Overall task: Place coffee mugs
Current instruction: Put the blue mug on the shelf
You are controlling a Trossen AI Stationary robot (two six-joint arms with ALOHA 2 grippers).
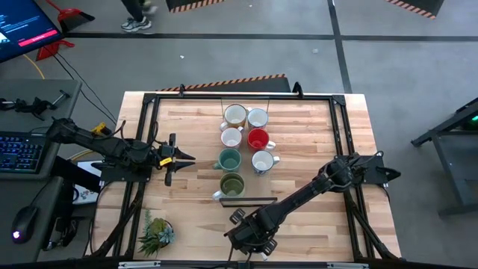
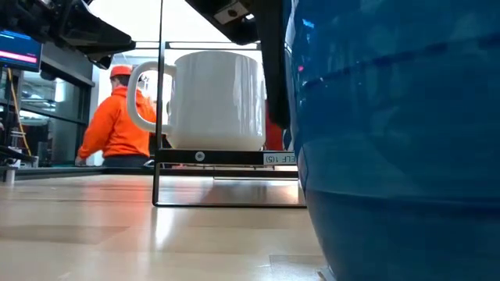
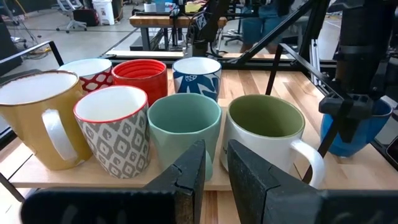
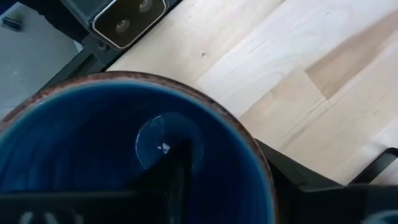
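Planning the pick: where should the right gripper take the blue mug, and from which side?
Probably the rim wall of the blue mug, pinched from straight above. It stands upright on the table with its mouth open, its round body looks wide, and no handle shows in these views.

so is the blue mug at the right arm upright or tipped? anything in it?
Upright and empty: the right wrist view looks down into the blue mug, rim up, with a bare glazed bottom.
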